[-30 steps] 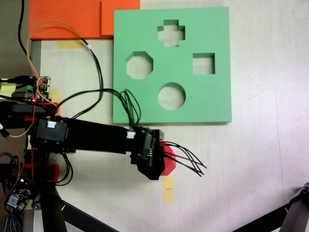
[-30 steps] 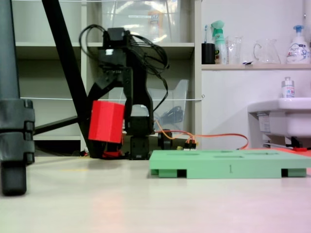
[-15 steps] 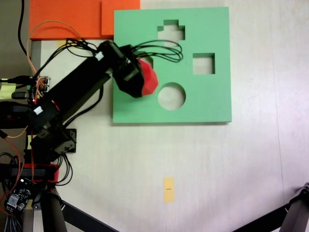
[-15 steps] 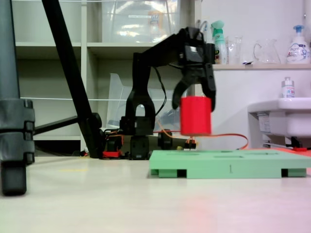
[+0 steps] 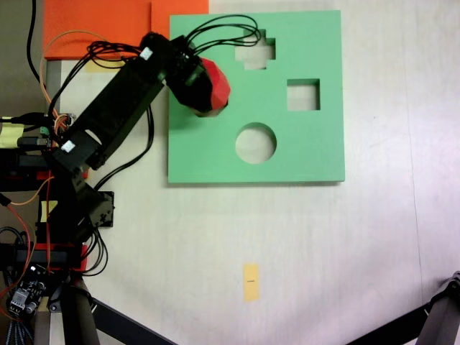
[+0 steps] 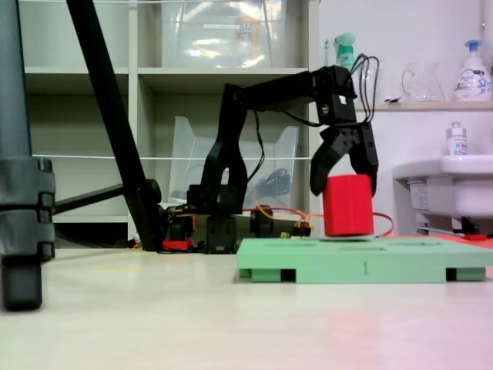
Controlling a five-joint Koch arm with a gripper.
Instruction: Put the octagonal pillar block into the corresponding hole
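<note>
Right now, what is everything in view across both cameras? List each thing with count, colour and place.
Octagonal pillar block: one, red, held just above the board, over its upper-left part in the top-down fixed view.
Foam board: one, green, flat on the table; cross, square and round cutouts show.
Foam sheets: orange, at the top-left corner, beside the board.
Tape marker: one, yellow, on the table below the board.
Tripod leg: black, at the left of the low fixed view.
Shelf: pale, behind the arm, holding clear containers.
Bottles: a few, on a ledge at right.
Arm: one, black, reaching from the left.
Hand: one, black, shut on the block.
</note>
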